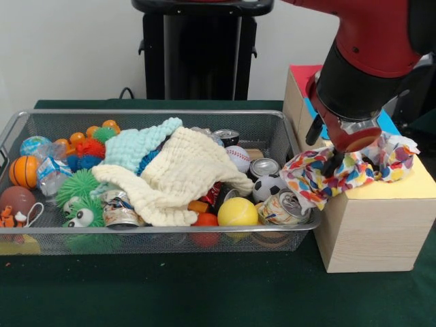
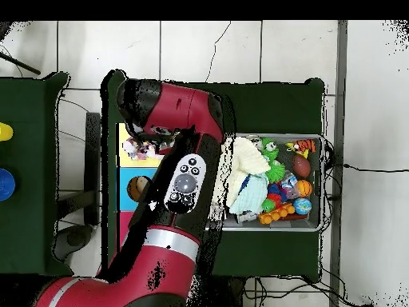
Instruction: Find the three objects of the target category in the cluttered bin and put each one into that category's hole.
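Gripper over box w/ patterned cloth bunched directly underneath.

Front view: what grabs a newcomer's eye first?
The red arm coming down at the right, its claw open just over a multicoloured cloth that drapes from the bin's right rim onto the wooden box. Next, the wire bin crammed with clutter: a cream cloth piled mid-bin, a yellow ball at the front, and green spiky toys at the left.
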You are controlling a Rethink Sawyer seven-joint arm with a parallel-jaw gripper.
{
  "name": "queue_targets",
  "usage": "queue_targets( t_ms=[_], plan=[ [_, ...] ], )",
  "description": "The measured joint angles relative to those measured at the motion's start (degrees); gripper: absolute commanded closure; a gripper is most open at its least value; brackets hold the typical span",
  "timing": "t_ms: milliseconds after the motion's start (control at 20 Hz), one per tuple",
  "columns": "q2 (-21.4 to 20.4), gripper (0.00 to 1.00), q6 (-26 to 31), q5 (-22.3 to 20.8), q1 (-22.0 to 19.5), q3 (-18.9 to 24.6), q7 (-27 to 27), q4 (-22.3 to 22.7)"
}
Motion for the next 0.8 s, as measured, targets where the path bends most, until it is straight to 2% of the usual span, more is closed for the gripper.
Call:
queue_targets(
  t_ms=[700, 750, 800],
  plan=[
    [0.02, 0.0, -1.47, 0.04, 0.31, 0.0, 0.0, 0.09],
    [0.03, 1.0, -1.49, 0.05, 0.32, 0.0, 0.0, 0.09],
    [0.04, 1.0, -1.49, 0.04, 0.35, 0.01, 0.0, 0.09]
  ],
)
